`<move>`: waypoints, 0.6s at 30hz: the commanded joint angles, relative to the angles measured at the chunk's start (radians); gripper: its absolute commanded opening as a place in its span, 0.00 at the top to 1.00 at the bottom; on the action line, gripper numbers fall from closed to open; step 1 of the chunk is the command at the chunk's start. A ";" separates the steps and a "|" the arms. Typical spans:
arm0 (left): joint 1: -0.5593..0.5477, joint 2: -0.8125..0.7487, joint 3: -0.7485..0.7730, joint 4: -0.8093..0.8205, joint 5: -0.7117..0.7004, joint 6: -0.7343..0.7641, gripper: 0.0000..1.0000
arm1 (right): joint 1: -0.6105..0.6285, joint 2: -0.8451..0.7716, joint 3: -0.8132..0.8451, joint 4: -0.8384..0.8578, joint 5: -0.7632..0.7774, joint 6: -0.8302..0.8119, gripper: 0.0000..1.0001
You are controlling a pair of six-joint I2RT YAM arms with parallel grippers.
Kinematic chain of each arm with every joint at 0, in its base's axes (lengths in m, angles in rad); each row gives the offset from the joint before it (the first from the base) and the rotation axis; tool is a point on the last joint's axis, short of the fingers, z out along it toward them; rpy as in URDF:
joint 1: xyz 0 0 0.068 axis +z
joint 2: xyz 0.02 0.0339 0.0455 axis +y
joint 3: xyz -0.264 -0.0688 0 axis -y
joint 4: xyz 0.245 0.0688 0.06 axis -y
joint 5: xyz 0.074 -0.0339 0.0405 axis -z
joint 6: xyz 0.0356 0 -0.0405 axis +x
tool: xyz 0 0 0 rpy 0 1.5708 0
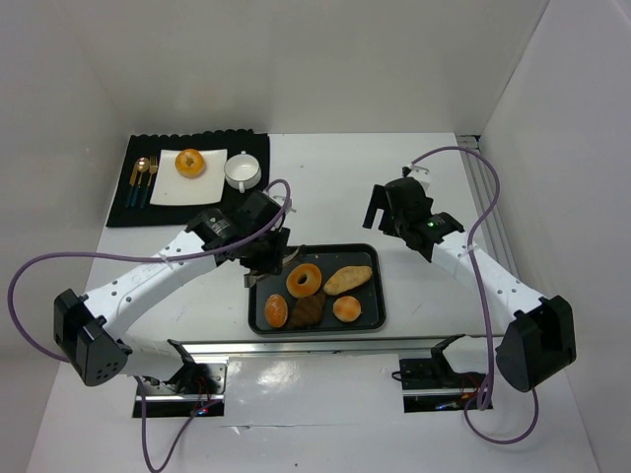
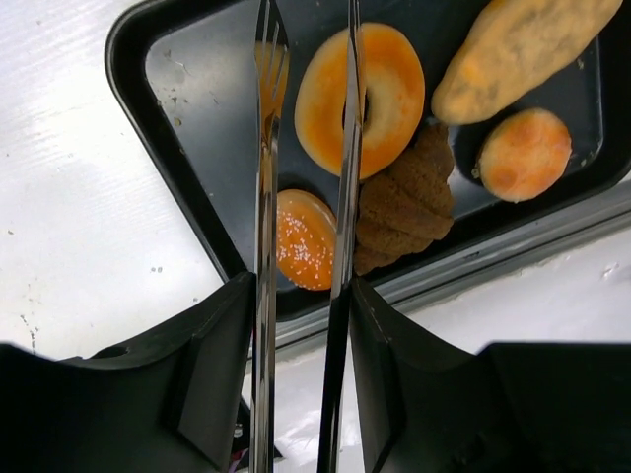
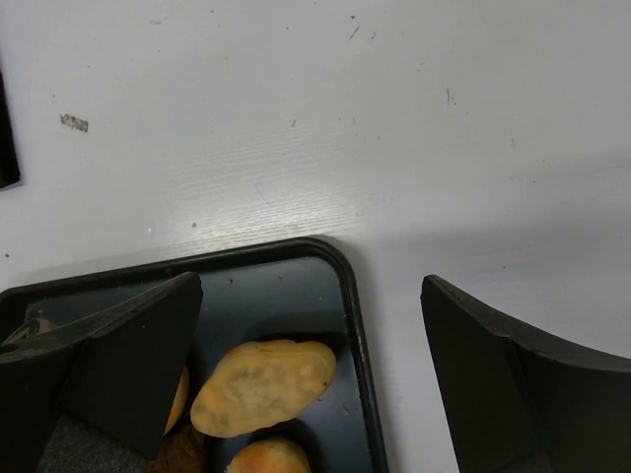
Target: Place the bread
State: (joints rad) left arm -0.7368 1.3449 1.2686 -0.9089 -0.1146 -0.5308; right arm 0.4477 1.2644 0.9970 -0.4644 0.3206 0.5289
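1. the left gripper (image 2: 301,315) pinches slim shiny metal tongs (image 2: 264,246), blades slightly apart.
2. the tongs hang over an orange ring-shaped bread (image 2: 394,89) in the black rectangular tray (image 2: 187,128), one blade crossing its hole.
3. the right gripper (image 3: 311,296) is spread wide and empty, above the white table (image 3: 296,118) by the tray's corner.

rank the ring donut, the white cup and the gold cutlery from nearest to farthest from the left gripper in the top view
1. ring donut, on the black tray, just right of the left gripper
2. white cup, beyond the gripper at the right end of the black mat
3. gold cutlery, at the mat's far left end
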 commanded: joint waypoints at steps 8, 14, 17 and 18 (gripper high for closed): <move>-0.006 -0.033 -0.067 -0.019 0.075 0.052 0.45 | 0.008 -0.033 0.043 0.010 -0.002 -0.012 0.01; -0.006 -0.043 -0.077 -0.028 0.095 0.052 0.45 | 0.008 -0.033 0.043 0.010 -0.002 -0.012 0.01; -0.006 -0.053 -0.068 -0.048 0.093 0.061 0.45 | 0.008 -0.033 0.043 0.010 -0.011 -0.012 0.01; -0.006 -0.053 -0.054 -0.073 0.076 0.061 0.45 | 0.008 -0.033 0.043 0.010 -0.011 -0.012 0.01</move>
State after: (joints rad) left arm -0.7368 1.3354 1.1885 -0.9421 -0.0391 -0.4953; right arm 0.4477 1.2640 0.9970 -0.4644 0.3122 0.5289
